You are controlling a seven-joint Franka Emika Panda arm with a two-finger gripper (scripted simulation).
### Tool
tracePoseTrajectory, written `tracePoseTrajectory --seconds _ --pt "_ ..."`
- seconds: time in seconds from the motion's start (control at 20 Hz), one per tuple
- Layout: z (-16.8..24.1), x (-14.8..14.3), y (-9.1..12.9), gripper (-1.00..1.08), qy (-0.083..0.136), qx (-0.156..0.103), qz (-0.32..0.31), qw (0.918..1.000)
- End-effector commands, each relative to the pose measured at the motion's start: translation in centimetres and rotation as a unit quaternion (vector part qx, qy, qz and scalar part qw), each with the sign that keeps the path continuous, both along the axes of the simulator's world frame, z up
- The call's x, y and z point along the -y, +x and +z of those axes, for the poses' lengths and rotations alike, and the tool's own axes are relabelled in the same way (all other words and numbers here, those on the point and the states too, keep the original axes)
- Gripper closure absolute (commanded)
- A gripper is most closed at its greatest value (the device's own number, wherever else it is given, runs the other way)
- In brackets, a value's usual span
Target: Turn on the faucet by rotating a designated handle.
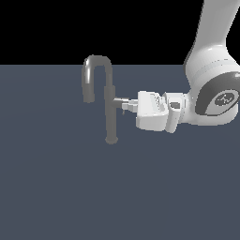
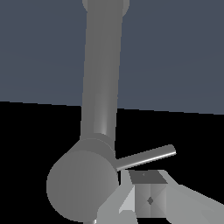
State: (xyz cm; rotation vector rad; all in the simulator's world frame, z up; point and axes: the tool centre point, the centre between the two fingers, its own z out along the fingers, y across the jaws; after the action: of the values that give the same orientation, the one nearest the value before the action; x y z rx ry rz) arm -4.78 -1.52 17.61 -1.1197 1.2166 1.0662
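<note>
Grey metal faucet (image 1: 110, 112) stands upright on the flat slate-blue tabletop (image 1: 56, 187), a little toward the exterior view's left of centre. Straight slim post on a small round base; at the top an inverted-U gooseneck spout arches over toward the exterior view's left and ends with its mouth pointing down, level with the upper post. The handle (image 1: 121, 100) is a short horizontal stub leaving the post at about upper-middle height, pointing toward the exterior view's right. White robot arm (image 1: 211, 70) comes in from the exterior view's upper right, wrist turned so the hand lies roughly horizontal and faces the faucet. The gripper (image 1: 125, 106) is right at the outer end of the stub; its fingertips appear to touch or nearly touch it, but the exterior view is too small to settle contact. In the wrist view the post (image 2: 101, 74) runs close up through the frame, a rounded grey knob-like end looms large, and a thin pin-like lever (image 2: 146, 157) juts from it at a slight tilt. One grey finger pad (image 2: 149, 197) sits just beside that pin, apart from it by a thin gap. Only this one finger shows clearly, so I cannot tell how wide the jaws stand, nor whether they clasp anything.
</note>
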Motion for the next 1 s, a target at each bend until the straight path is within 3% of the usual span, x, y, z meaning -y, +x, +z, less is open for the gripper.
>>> tracePoseTrajectory --seconds 0.0,0.45,0.5,0.55,0.95 --pt "-1.5 -0.2 0.4 1.08 -0.002 -0.009 -0.002 1.0000" --pt "-5.7 -0.1 1.3 1.08 -0.005 -0.034 -0.006 0.9994" --pt "-5.7 -0.1 1.3 1.08 -0.005 -0.034 -0.006 0.9994" --pt "-1.2 0.7 0.6 1.08 0.008 -0.004 0.008 0.9999" --pt "-3.9 0.5 2.5 1.08 0.001 -0.020 0.001 0.9998"
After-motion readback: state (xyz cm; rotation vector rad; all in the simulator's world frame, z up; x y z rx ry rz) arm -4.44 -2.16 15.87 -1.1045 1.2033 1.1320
